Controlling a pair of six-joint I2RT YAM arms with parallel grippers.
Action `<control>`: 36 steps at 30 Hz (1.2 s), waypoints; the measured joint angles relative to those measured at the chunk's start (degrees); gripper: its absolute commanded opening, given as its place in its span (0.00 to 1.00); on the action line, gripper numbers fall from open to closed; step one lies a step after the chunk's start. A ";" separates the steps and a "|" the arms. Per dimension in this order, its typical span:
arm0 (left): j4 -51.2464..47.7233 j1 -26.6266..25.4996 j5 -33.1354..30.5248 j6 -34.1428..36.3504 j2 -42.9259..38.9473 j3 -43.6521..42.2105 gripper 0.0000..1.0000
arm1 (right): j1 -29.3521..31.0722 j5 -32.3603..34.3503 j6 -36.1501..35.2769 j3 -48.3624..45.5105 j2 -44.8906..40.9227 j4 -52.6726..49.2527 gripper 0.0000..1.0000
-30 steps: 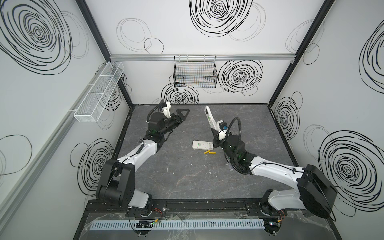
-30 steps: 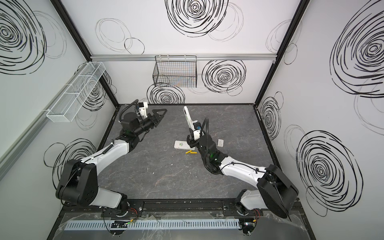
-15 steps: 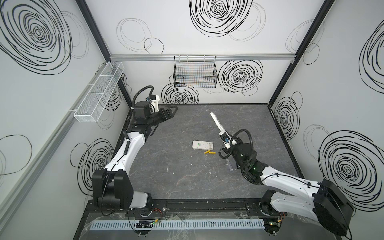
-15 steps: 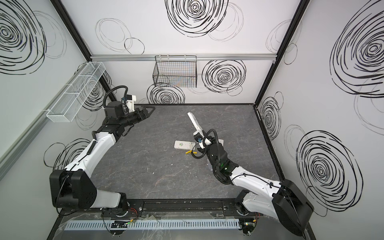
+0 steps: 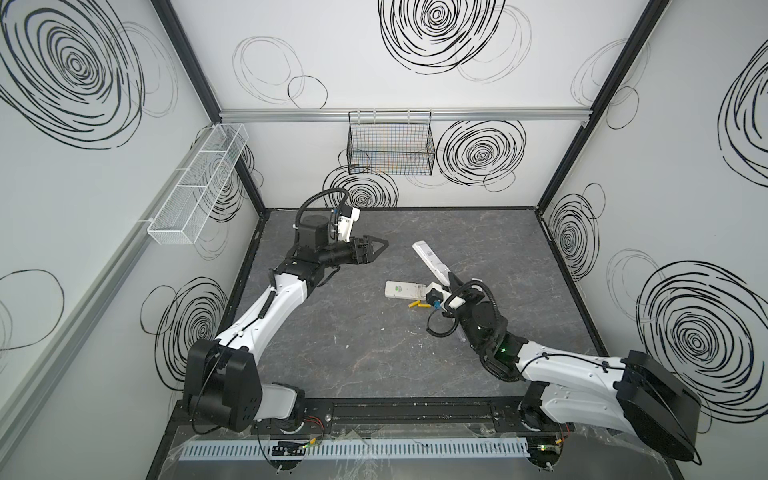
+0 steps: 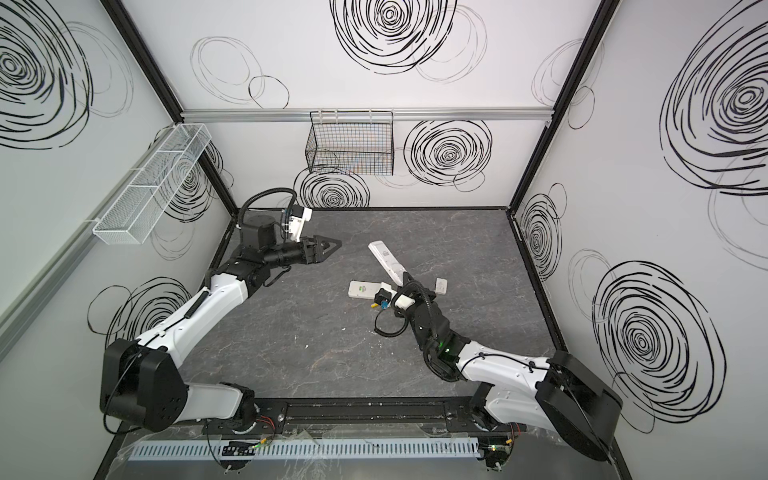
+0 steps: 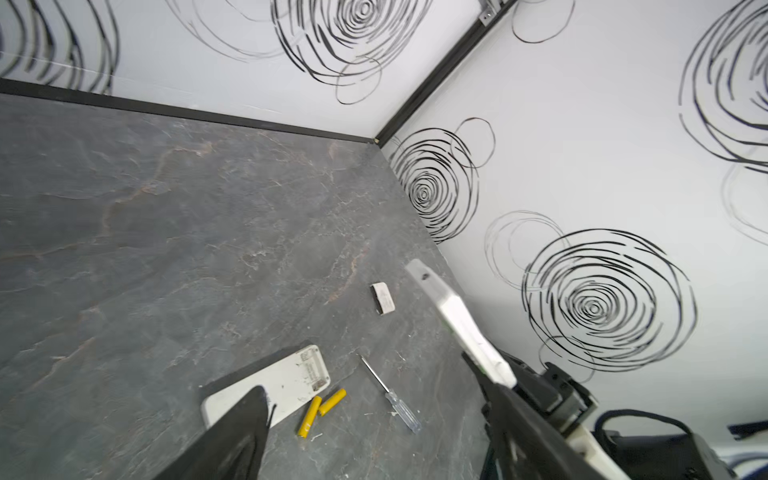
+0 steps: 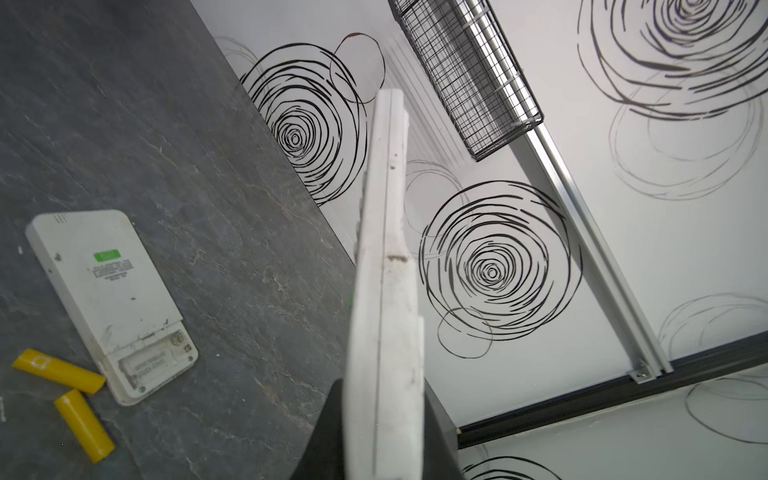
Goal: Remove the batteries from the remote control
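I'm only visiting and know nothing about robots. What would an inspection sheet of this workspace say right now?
Surface: dark grey stone-look tabletop, a few pale specks.
Job's things: two yellow batteries lie loose beside the flat remote, which has an open, empty bay; a second remote is held tilted above the table.
Clutter: screwdriver and small white cover on the table.
Grippers: left gripper open, empty, raised; right gripper shut on the second remote's lower end.
Cables: black cable loops at each wrist.
Surroundings: swirl-marked white walls, black wire basket, white mesh tray.
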 measured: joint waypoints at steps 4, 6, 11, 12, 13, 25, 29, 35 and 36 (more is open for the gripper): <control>6.88 -1.90 4.42 -4.70 0.00 -4.20 0.86 | 2.86 2.97 -7.17 -3.17 2.67 5.90 0.00; 9.75 -2.32 5.60 -7.15 0.02 -6.38 0.87 | 4.13 4.52 -10.21 -4.09 3.87 8.61 0.00; 13.66 -3.98 5.79 -10.36 0.59 -8.11 0.88 | 6.62 7.72 -15.89 -4.42 5.49 15.10 0.00; 14.23 -4.61 5.70 -10.71 0.70 -8.17 0.89 | 6.99 8.22 -16.83 -4.44 5.86 16.31 0.00; 15.06 -5.53 5.53 -11.06 0.83 -8.41 0.90 | 7.41 8.72 -17.77 -4.50 6.29 17.51 0.00; 21.09 -10.82 1.53 -15.19 2.58 -11.76 0.82 | 12.04 11.74 -21.24 -4.83 7.82 20.76 0.00; 24.06 -10.91 1.07 -17.90 2.97 -12.90 0.76 | 12.85 11.93 -21.35 -4.85 8.26 20.79 0.00; 26.34 -11.08 0.04 -20.46 3.89 -13.05 0.62 | 13.90 12.59 -21.31 -4.79 10.84 22.08 0.00; 26.45 -11.10 -0.22 -20.72 4.02 -13.18 0.59 | 14.01 12.81 -21.31 -4.72 11.34 22.49 0.00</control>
